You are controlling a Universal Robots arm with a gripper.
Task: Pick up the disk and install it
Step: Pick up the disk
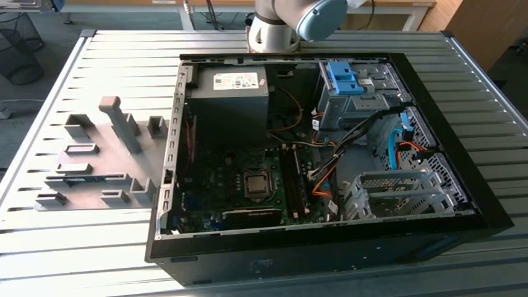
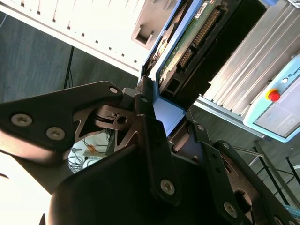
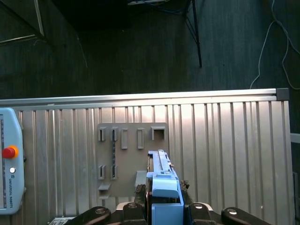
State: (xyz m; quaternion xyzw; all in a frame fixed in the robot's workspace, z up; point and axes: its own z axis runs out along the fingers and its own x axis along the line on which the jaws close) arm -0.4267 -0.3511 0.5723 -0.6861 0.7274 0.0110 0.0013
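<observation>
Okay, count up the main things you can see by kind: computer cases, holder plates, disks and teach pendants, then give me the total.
computer case: 1
holder plate: 1
disk, held in the gripper: 1
teach pendant: 1
Total: 4

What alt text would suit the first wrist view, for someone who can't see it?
The gripper is clamped on the disk, a drive in a blue bracket, held edge-on above a ribbed metal table. On the table lie a grey slotted holder plate and a control pendant with a red button; dark floor with cables lies beyond.
</observation>
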